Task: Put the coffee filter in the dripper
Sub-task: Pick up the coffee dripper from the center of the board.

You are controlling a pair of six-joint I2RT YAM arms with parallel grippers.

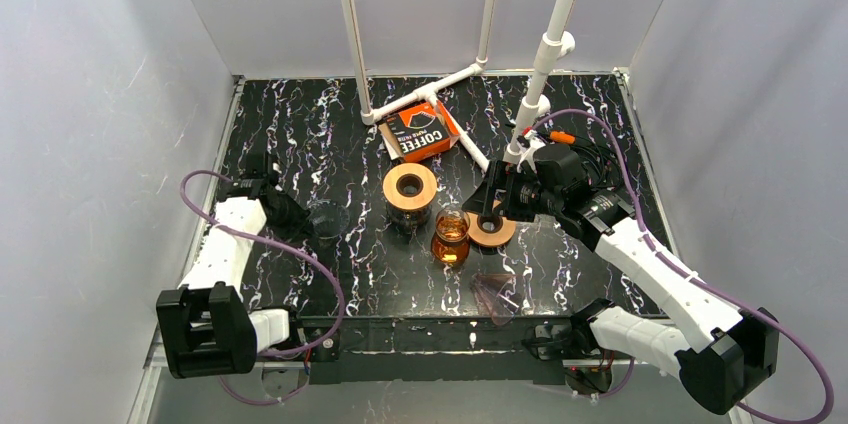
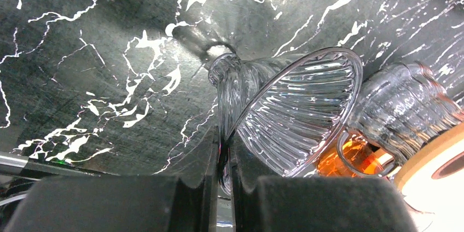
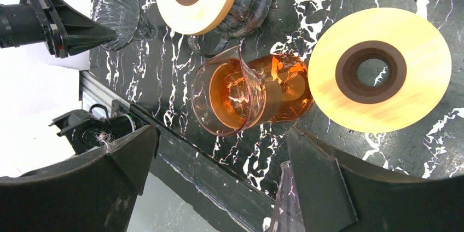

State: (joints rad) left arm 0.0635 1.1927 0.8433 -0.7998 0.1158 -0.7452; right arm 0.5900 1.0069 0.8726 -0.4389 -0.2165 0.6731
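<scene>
Amber glass carafe [image 3: 246, 95] mid-table; sits just beside a flat wooden ring [image 3: 421, 100] with a dark inner collar. Both on a black marble-patterned table [image 1: 300, 134], white-veined. Near the front edge, a pinkish clear cone [image 1: 497, 294]. At the back, a white PVC pipe frame [image 1: 428, 93].

Looks down between the wide-spread dark fingers [image 3: 350, 188] of the right gripper [image 3: 221, 133] onto the marbled desk [image 3: 416, 150]. Finds an amber glass carafe [image 3: 251, 92] near the desk's front edge, just beside a flat wooden disc [image 3: 334, 79]. Catches, farther along that edge, the left gripper [image 3: 106, 30] pinching a clear ribbed dripper [image 3: 117, 13] at its rim.
</scene>
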